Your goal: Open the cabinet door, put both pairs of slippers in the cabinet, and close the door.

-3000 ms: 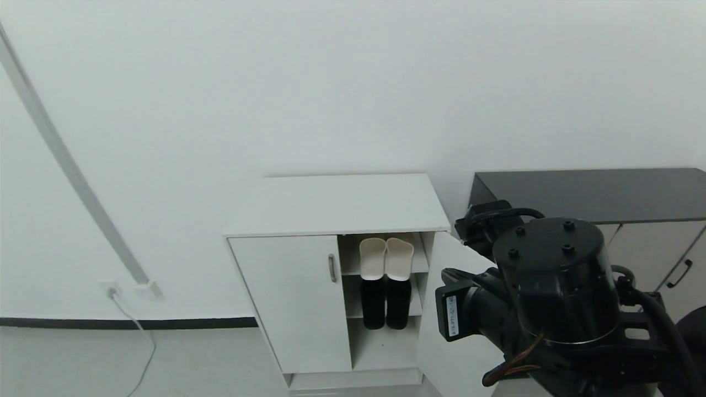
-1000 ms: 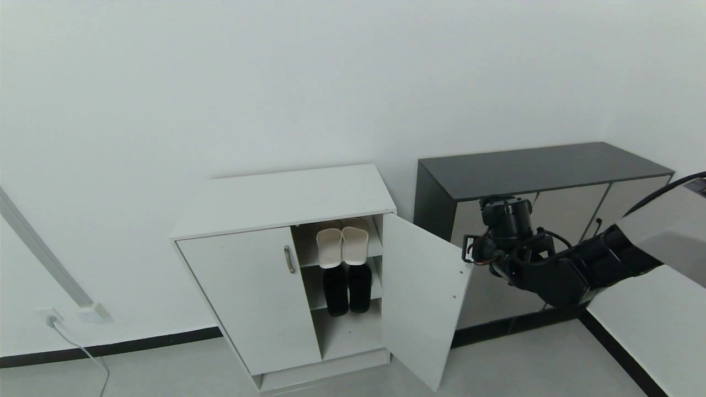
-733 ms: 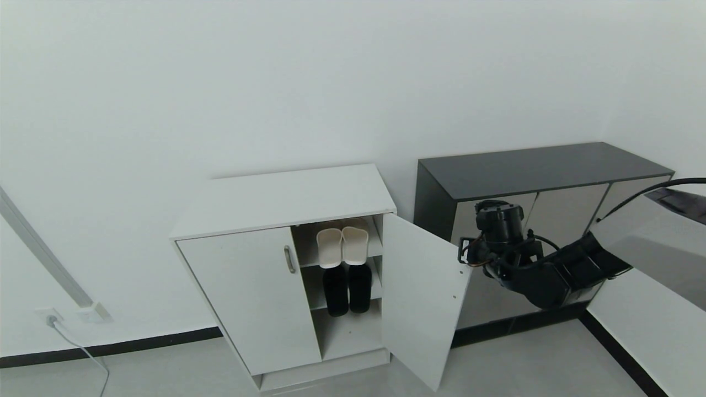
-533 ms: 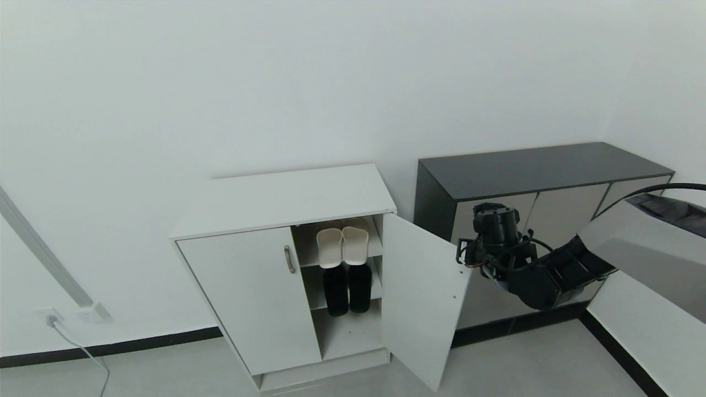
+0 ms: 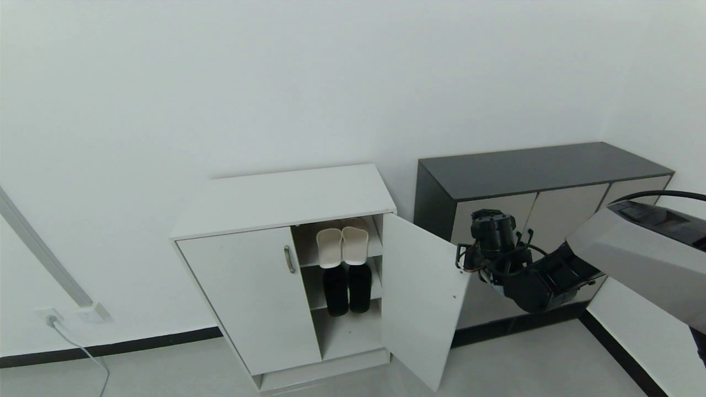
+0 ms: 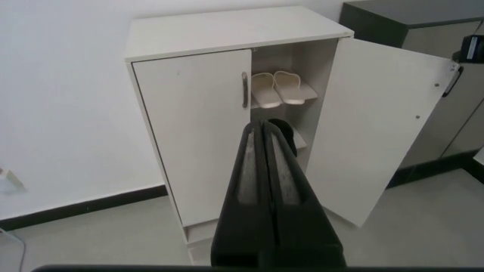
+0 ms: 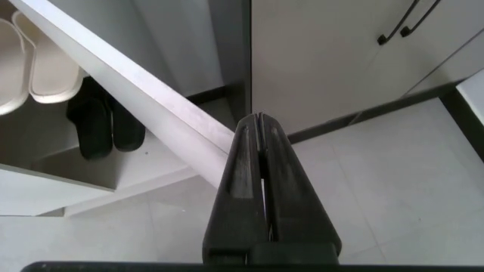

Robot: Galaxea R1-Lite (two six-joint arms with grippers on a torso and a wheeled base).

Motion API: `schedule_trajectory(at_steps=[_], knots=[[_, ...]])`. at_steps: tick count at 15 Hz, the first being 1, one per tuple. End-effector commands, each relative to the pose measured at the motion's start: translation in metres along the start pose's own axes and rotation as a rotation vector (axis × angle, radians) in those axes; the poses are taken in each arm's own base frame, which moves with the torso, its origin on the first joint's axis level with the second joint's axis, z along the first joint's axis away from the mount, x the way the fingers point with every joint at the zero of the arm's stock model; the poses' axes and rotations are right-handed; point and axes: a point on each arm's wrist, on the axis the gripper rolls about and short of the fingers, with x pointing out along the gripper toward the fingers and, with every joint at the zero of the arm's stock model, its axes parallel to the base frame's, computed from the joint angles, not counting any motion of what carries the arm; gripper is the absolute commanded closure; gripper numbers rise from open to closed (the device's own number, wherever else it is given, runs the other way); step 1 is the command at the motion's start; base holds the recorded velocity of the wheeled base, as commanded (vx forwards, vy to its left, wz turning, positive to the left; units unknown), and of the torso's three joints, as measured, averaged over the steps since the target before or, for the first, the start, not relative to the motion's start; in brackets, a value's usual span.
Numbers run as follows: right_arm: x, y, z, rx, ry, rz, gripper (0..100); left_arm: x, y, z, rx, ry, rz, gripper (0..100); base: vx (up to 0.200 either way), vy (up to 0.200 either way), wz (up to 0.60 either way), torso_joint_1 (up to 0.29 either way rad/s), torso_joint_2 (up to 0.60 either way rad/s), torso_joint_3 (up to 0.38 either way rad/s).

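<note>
The white cabinet (image 5: 287,198) has its right door (image 5: 422,298) swung out, and its left door (image 5: 253,298) is closed. White slippers (image 5: 342,247) stand on the upper shelf, with black slippers (image 5: 347,289) on the shelf below. My right gripper (image 5: 462,260) is at the outer edge of the open door. In the right wrist view that gripper (image 7: 259,119) is shut on nothing, its tips right at the door (image 7: 136,91). In the left wrist view my left gripper (image 6: 262,127) is shut and empty, out in front of the cabinet (image 6: 227,30), apart from it.
A dark sideboard (image 5: 540,165) with grey doors stands right of the cabinet, close behind the open door. A wall socket with a cable (image 5: 49,318) is at the far left. Bare grey floor (image 5: 165,375) lies before the cabinet.
The head camera has shifted since three seconds ago. In the last second my right gripper has stayed at the open door's outer edge. Door and slippers are unmoved.
</note>
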Motion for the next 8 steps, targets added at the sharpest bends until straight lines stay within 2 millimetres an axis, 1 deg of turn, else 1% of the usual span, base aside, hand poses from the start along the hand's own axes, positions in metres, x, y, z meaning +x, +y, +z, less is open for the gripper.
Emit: schedule_trajectory(at_steps=[1,4,6,8], knots=[[0.000,0.000,0.000,0.000,0.000,0.000,100,0.000,0.000,0.000,0.000,0.001,0.000,100,0.000,0.000,0.00,0.000,0.00,0.000],[-0.004,0.003,-0.001,-0.006,0.005,0.009,100,0.000,0.000,0.000,0.000,0.001,0.000,100,0.000,0.000,0.00,0.000,0.00,0.000],[-0.017,0.011,-0.001,-0.017,0.008,0.036,100,0.000,0.000,0.000,0.000,0.001,0.000,100,0.000,0.000,0.00,0.000,0.00,0.000],[-0.033,0.024,-0.004,-0.036,0.015,0.075,100,0.000,0.000,0.000,0.000,0.001,0.000,100,0.000,0.000,0.00,0.000,0.00,0.000]])
